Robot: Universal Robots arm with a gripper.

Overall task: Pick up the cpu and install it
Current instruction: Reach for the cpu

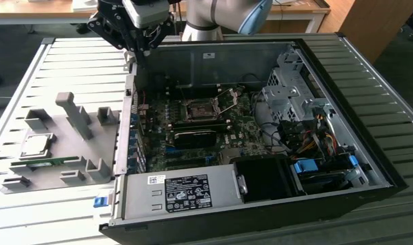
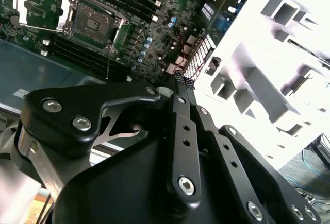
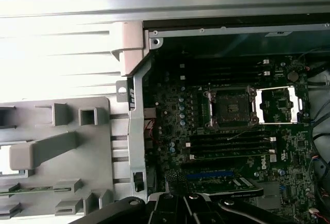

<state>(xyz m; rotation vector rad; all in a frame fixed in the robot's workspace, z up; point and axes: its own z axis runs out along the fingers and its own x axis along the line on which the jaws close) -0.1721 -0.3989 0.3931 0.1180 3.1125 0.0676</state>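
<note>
Plainly, the cpu [image 1: 36, 145] lay flat with its silver top up in a recess of the grey holder tray [image 1: 77, 153], at the exterior view's left and toward the near side of the slatted metal surface [image 1: 57, 56]. Just on its near side, a thin green memory stick [image 1: 43, 163] rested on edge in a slot of the same tray. Grey posts and brackets stood up from the tray around both parts. To the exterior view's right of the tray sat the open computer case [image 1: 390, 173], its left wall touching or just beside the tray's edge. Inside it, the green motherboard [image 1: 192, 148] carried the black-framed socket [image 1: 198, 109], which also appeared in both wrist views [image 2: 93, 23] [image 3: 230, 108]. The socket's metal load plate [image 3: 278, 105] was swung open beside it, and its recess held no chip. A grey power supply [image 1: 186, 191] with a label filled the case's near left corner, and a drive cage and bundled cables occupied the right side. The gripper [image 1: 142, 51] hung over the far left corner of the case, close to the case's left wall and well apart from the cpu. In the second wrist view its linkages converged to one tip [image 2: 179, 80], so the jaws were clenched together with nothing between them.
</note>
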